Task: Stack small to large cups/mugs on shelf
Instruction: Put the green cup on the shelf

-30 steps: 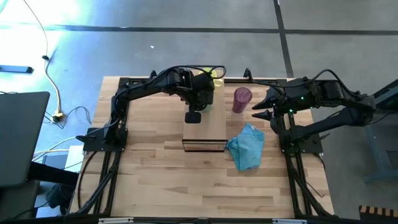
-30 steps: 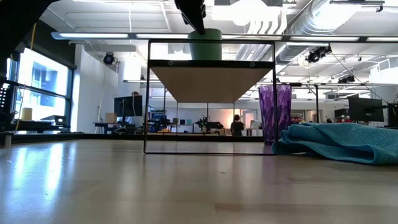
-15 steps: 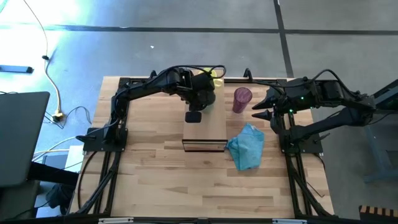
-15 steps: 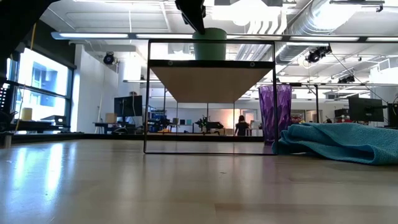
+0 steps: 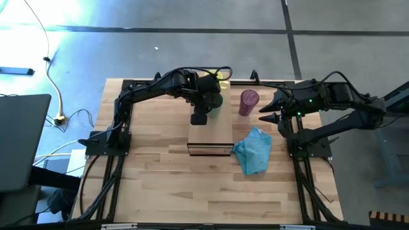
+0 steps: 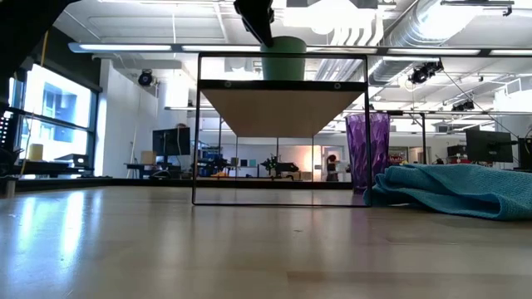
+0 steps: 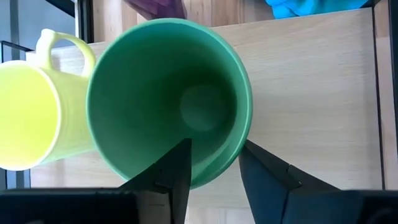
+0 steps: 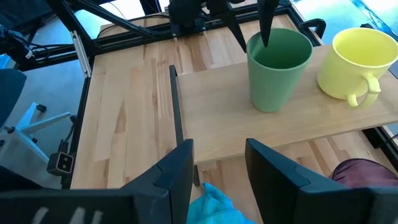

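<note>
Now the left gripper (image 7: 214,165) is over the far part of the shelf (image 5: 214,133), and it is letting go of the green cup's rim: in the left wrist view one finger is inside the cup and the other finger is outside its wall. The cup stands upright on the light-wood shelf, and the right wrist view shows its base on the board with the two dark fingertips at its rim. Compared with one second ago, the cup has shifted a little in the low view, toward the right along the shelf top, and in the high view the left gripper has moved slightly in the same way. The change is small.

The yellow mug (image 8: 357,61) stands upright on the same shelf, just beside the green cup but apart from it, near the far end of the board. Its handle points to the purple tumbler's side.

The purple tumbler (image 5: 248,102) is upright on the wooden tabletop (image 5: 160,179), beside the shelf on the robot's right side, and it has not moved. The blue cloth (image 5: 254,150) lies crumpled on the tabletop near the front corner of the shelf, also as before.

The right gripper (image 5: 267,110) waits above the table near the tumbler, with its fingers spread apart and nothing between them, in the same place as earlier.
</note>
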